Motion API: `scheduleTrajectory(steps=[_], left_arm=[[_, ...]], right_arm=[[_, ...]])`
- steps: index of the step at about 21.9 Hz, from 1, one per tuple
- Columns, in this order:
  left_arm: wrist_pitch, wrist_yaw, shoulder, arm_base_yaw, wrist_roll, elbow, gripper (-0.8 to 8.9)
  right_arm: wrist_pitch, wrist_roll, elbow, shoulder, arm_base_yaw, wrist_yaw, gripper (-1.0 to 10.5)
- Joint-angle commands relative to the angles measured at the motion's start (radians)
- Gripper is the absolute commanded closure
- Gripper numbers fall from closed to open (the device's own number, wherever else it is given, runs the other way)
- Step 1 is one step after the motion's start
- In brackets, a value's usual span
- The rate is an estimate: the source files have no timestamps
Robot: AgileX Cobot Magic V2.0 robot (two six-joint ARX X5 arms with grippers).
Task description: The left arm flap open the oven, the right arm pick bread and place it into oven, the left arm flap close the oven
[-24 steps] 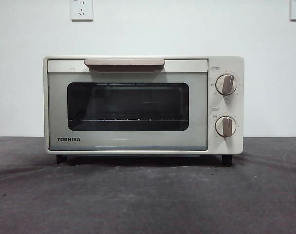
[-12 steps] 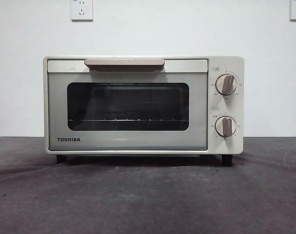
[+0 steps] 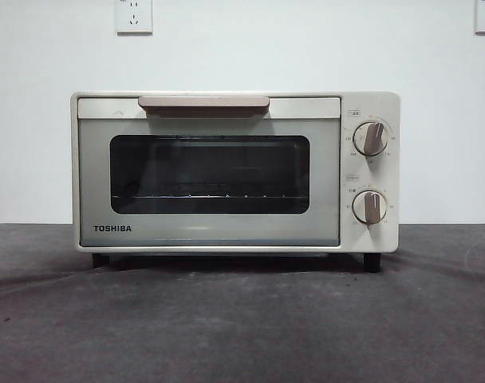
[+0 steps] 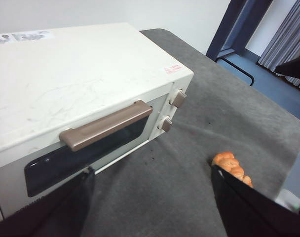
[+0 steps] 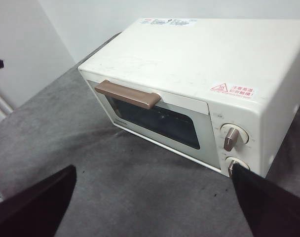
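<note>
TOSHIBA toaster oven (image 3: 234, 171) unmoved since earlier frames, door shut, centred on grey table (image 3: 242, 327), both end effectors (image 4: 152, 197) (image 5: 155, 197) spread wide and empty, bread (image 4: 232, 167) on table at oven's 4 o'clock

bread (image 4: 231, 167) half behind claw, maybe whole

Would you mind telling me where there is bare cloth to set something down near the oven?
The widest free patch is the grey tablecloth in front of the oven, from its black feet to the near edge. In the left wrist view, the bread takes one spot on the knob side, near the table's edge. The oven's flat top is also bare.
</note>
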Motion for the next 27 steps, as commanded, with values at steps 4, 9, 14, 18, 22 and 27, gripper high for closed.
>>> scheduleTrajectory(steps=[4,9,14,18,22,27], left_arm=[[0.004,0.004,0.006,-0.018,0.017,0.017,4.3],[0.003,0.003,0.006,-0.018,0.017,0.017,4.33],[0.002,0.003,0.006,-0.019,0.017,0.017,4.36],[0.002,0.003,0.006,-0.025,0.017,0.017,4.36],[0.001,0.003,0.006,-0.028,0.016,0.017,4.36],[0.0,0.003,0.006,-0.03,0.016,0.017,4.39]], right_arm=[[-0.031,0.074,0.017,0.01,0.004,0.005,4.3],[-0.198,0.115,0.016,0.055,0.005,0.08,4.3],[-0.357,0.122,-0.008,0.131,0.007,0.223,4.3],[-0.372,0.158,-0.063,0.183,0.018,0.268,4.3],[-0.325,0.234,-0.163,0.227,0.039,0.291,4.3],[-0.247,0.302,-0.258,0.285,0.064,0.359,4.3]])
